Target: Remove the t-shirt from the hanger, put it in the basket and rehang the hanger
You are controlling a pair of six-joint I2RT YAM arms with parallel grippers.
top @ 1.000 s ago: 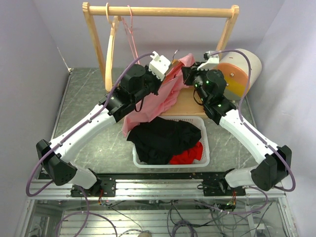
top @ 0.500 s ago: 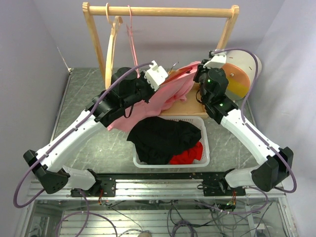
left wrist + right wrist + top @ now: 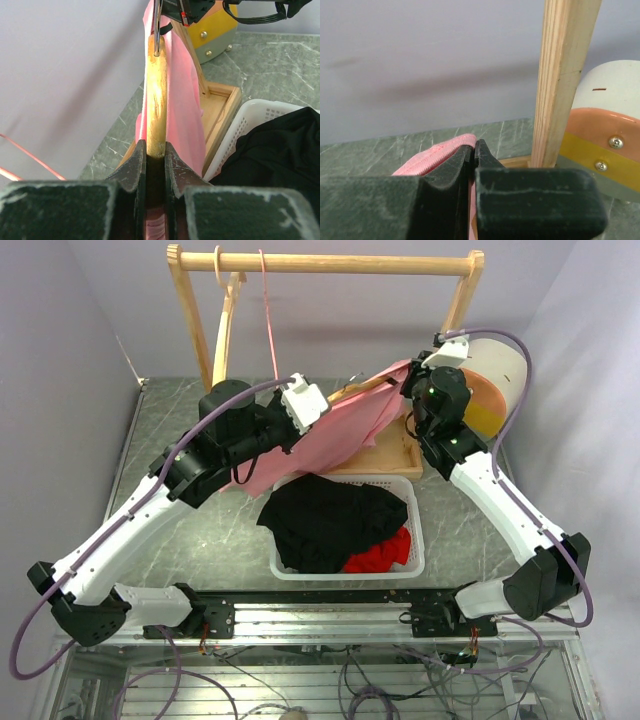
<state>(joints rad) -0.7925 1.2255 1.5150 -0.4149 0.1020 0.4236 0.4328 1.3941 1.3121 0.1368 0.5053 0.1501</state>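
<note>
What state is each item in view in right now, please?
Pink t-shirt: on the hanger, stretched between the grippers.
Wooden hanger: off the rack, clamped mid-air.
Left gripper: shut on the wooden hanger.
Right gripper: shut on the t-shirt's edge.
White plastic basket: holding a black garment and a red garment.
Wooden rack: upright, a thin pink hanger on its rail.

The t-shirt (image 3: 345, 430) is soft pink cloth, matt, with a stitched hem. The hanger (image 3: 156, 100) is pale wood, smooth with a slight sheen. The left pincer (image 3: 155, 159) and right pincer (image 3: 472, 156) look like black matt plastic, finely grained. The basket (image 3: 414, 530) is white perforated plastic; beneath it the counter (image 3: 165, 410) looks like dull, veined grey stone.
</note>
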